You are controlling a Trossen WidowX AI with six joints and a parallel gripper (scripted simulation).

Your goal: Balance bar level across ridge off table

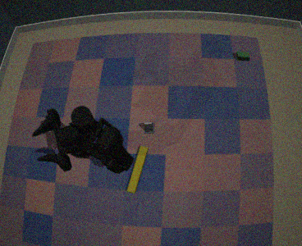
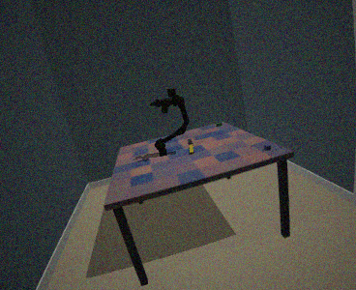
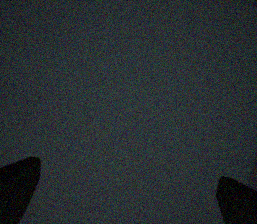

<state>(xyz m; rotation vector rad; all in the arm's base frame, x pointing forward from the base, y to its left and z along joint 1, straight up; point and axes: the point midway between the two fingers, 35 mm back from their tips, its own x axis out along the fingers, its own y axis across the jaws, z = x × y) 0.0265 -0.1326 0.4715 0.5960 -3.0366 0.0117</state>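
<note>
Worktop (image 1: 185, 136) (image 2: 202, 161): matt patchwork, looks smooth to me.
Bar (image 1: 138, 169) (image 2: 191, 148): matt yellow.
Arm (image 1: 110, 145) (image 2: 186, 118): dull black; I can't tell plastic from metal.

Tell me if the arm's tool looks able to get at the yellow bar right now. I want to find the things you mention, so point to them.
Probably yes, after swinging round: the tool (image 1: 37, 147) (image 3: 130, 176) is open and raised above the table, pointing away from the yellow bar (image 1: 138, 170) (image 2: 191, 148), which lies near the arm's base with nothing on top of it.

Dim, grainy; soft shadow under table (image 1: 185, 137) (image 2: 197, 181)
</note>
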